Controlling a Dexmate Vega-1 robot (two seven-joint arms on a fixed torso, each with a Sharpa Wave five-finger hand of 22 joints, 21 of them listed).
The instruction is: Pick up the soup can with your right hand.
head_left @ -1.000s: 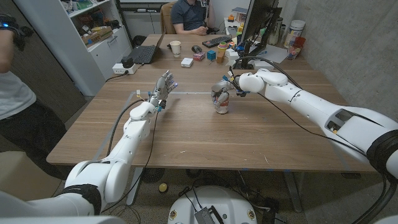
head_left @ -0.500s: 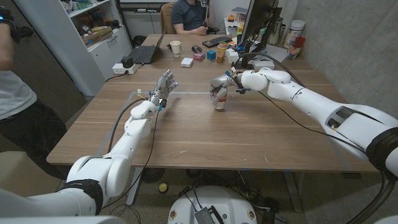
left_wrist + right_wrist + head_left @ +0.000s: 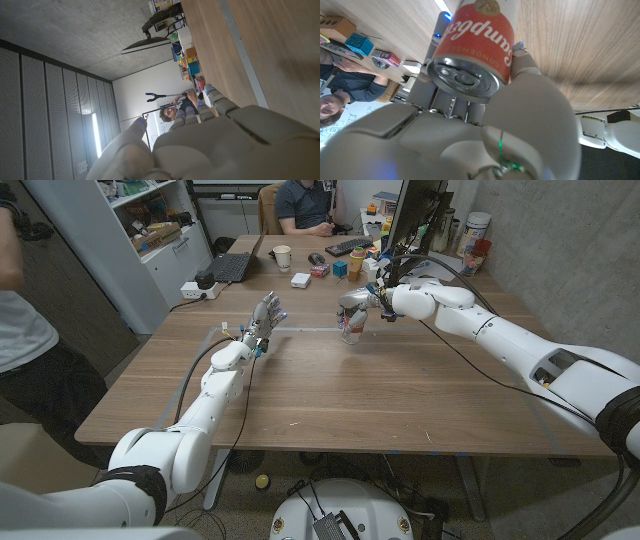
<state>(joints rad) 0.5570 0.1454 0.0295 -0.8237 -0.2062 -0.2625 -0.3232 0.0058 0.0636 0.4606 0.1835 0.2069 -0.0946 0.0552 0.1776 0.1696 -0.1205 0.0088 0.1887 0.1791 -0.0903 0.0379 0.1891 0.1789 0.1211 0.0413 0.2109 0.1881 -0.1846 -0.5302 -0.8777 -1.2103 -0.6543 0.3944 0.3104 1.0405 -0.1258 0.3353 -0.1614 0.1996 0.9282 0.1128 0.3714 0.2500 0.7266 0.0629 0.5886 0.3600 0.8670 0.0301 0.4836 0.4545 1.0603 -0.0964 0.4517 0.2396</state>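
Head view first: the right hand (image 3: 356, 305) sits at about twelve o'clock from the table's middle, its fingers wrapped around the soup can (image 3: 351, 328), which hangs tilted beneath the palm and seems to be clear of the wooden table (image 3: 330, 405), though the angle makes that hard to judge. At roughly ten o'clock from the can, well apart from it, the left hand (image 3: 262, 320) stands with fingers spread and reaching upward, holding nothing. Toward the table's far edge, at about eleven o'clock from the can, are a paper cup (image 3: 282, 256) and a laptop (image 3: 232, 266), and a person (image 3: 305, 202) sits behind them.

Left wrist view: the left hand (image 3: 210, 145) shows its pale palm, with the table running past it.

Right wrist view: the soup can (image 3: 477, 42) is seen end-on, its metal lid facing the camera and its red label beyond, clamped between the fingers (image 3: 525, 62) of the right hand (image 3: 485, 125).
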